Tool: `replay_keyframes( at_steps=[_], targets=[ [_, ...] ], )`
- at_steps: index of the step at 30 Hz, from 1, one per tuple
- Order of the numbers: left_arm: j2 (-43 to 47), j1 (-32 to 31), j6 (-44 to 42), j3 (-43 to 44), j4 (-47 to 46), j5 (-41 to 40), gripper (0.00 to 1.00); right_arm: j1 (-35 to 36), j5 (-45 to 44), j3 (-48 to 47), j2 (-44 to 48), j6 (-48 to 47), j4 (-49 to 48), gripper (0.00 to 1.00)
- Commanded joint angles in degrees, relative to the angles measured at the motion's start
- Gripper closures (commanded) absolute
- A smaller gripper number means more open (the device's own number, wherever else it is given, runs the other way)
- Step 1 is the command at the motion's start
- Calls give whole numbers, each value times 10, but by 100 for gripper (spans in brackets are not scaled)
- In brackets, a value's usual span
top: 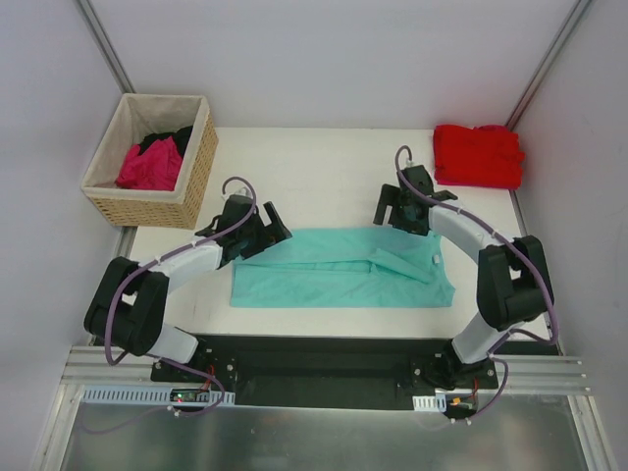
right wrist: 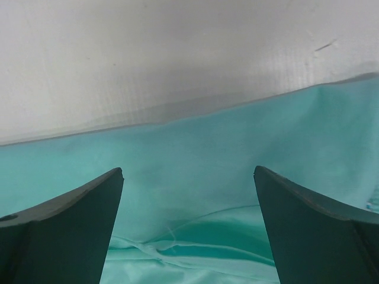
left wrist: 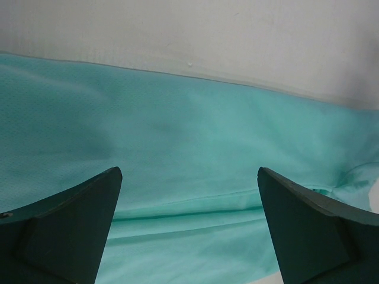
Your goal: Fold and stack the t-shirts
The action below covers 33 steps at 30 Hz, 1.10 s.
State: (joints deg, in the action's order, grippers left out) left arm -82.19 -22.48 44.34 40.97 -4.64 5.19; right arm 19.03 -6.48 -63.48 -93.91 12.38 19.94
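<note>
Your left gripper [left wrist: 189,173] hangs wide open, empty, over the teal t-shirt [top: 324,275]. Far left, the basket [top: 196,172] holds a magenta t-shirt [top: 149,167] and a black t-shirt [top: 162,140]. The teal t-shirt lies part-folded mid-table. Your right gripper [right wrist: 188,171] gapes empty above it. The red t-shirt [top: 478,155] sits folded far right.

Bright, even light fell from above in the top view, leaving only faint, soft-edged shadows along the teal t-shirt [top: 334,275] on the white table [top: 324,167]. A dull sheen lay on the metal plate [top: 314,437] at the bottom. Both wrist views were dimmer and softer: the cloth's weave blurred toward its far edge, where a grey shadow band met the table.
</note>
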Motion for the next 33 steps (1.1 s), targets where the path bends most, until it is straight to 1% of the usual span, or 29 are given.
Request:
replay_keyframes(
  at_steps=[1, 7, 13, 26, 33],
  targets=[
    [-22, -1, 1, -12, -45, -20, 1, 29, 8, -43, -28, -2, -3, 3],
    [-50, -1, 15, -35, -93, -15, 1, 50, 6, -41, -39, 4, -6, 3],
    [-71, -1, 25, -47, -118, -12, 1, 66, -2, -20, -26, 6, -6, 3],
    [-75, -1, 30, -53, -128, -12, 1, 121, -22, 53, 17, 40, -18, 3],
    [-73, -1, 34, -60, -129, -8, 1, 167, -56, 64, 64, 49, 10, 3]
  ],
)
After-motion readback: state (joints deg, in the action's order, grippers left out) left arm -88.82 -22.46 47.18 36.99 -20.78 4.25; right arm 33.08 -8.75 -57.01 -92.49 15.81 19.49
